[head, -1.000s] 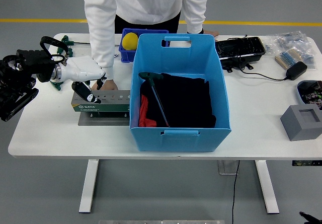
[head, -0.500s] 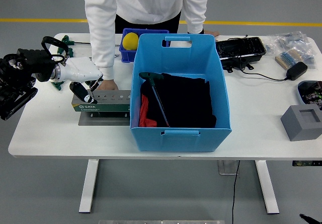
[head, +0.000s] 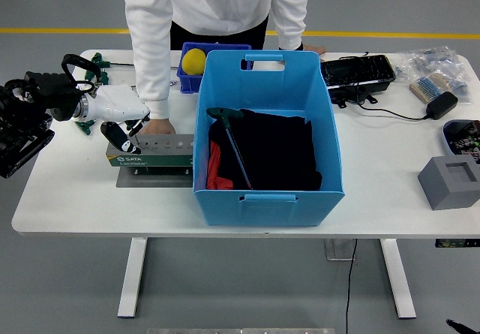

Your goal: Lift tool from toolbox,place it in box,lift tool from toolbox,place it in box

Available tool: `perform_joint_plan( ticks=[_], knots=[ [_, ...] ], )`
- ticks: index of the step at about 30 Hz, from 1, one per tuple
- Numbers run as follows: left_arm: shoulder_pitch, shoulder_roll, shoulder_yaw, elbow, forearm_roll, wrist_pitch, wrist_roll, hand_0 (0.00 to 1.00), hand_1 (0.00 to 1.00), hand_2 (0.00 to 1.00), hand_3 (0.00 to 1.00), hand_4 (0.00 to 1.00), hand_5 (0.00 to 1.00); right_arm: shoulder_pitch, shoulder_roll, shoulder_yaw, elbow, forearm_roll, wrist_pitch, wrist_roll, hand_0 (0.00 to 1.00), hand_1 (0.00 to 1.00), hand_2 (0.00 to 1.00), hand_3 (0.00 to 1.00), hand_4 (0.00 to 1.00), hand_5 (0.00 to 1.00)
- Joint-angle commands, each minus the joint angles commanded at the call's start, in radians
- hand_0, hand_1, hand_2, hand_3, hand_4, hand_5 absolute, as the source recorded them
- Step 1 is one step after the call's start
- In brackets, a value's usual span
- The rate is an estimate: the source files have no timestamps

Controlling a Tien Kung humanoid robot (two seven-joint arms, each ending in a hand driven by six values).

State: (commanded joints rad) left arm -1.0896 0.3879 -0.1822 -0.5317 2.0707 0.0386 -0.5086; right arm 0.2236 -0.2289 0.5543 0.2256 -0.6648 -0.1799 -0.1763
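Shifted slightly toward 9 o'clock since a second ago: left hand (head: 120, 120), white, fingers curled down over the left end of the green toolbox (head: 154, 154), grip unclear. T-handle tool (head: 231, 148) lying on black cloth (head: 277, 150) inside blue box (head: 268, 127). Person's hand (head: 159, 127) resting on toolbox at 12 o'clock.

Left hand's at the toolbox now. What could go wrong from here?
The person's hand rests on the toolbox right beside the left hand; the two could collide. The blue box stands tight against the toolbox, so a lifted tool may catch its wall.
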Motion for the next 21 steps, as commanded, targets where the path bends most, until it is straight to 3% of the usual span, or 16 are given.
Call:
perform_joint_plan(
  ticks=[2,3,14,15,20,21],
  knots=[
    [-0.001,0.000,0.001,0.001,-0.006,0.003,-0.004,0.471,0.442,0.406,0.303,0.822,0.585,0.001,0.000,-0.001,0.000,0.001,0.000,0.000,0.617,0.597,0.668,0.541,0.774,0.653],
    [-0.002,0.000,0.001,0.002,-0.007,0.004,-0.005,0.469,0.353,0.315,0.238,0.821,0.598,0.001,0.000,0.000,0.000,0.000,0.000,0.000,0.617,0.597,0.668,0.542,0.773,0.653],
    [-0.005,-0.003,0.011,0.014,-0.022,0.011,-0.012,0.470,0.289,0.264,0.208,0.822,0.609,0.004,-0.001,-0.005,0.000,0.008,0.001,0.001,0.617,0.597,0.669,0.541,0.773,0.653],
    [-0.005,-0.003,0.012,0.016,-0.024,0.012,-0.013,0.423,0.222,0.220,0.179,0.821,0.612,0.004,-0.001,-0.005,0.000,0.008,0.001,0.001,0.618,0.597,0.668,0.542,0.773,0.653],
    [-0.006,-0.003,0.018,0.024,-0.038,0.025,-0.021,0.423,0.222,0.220,0.179,0.821,0.612,0.005,-0.002,-0.008,-0.001,0.012,0.001,0.002,0.618,0.597,0.668,0.542,0.773,0.653],
    [-0.006,-0.004,0.018,0.025,-0.043,0.032,-0.026,0.330,0.153,0.165,0.146,0.819,0.602,0.005,-0.002,-0.008,-0.001,0.011,0.001,0.002,0.618,0.597,0.668,0.542,0.774,0.652]
  ],
)
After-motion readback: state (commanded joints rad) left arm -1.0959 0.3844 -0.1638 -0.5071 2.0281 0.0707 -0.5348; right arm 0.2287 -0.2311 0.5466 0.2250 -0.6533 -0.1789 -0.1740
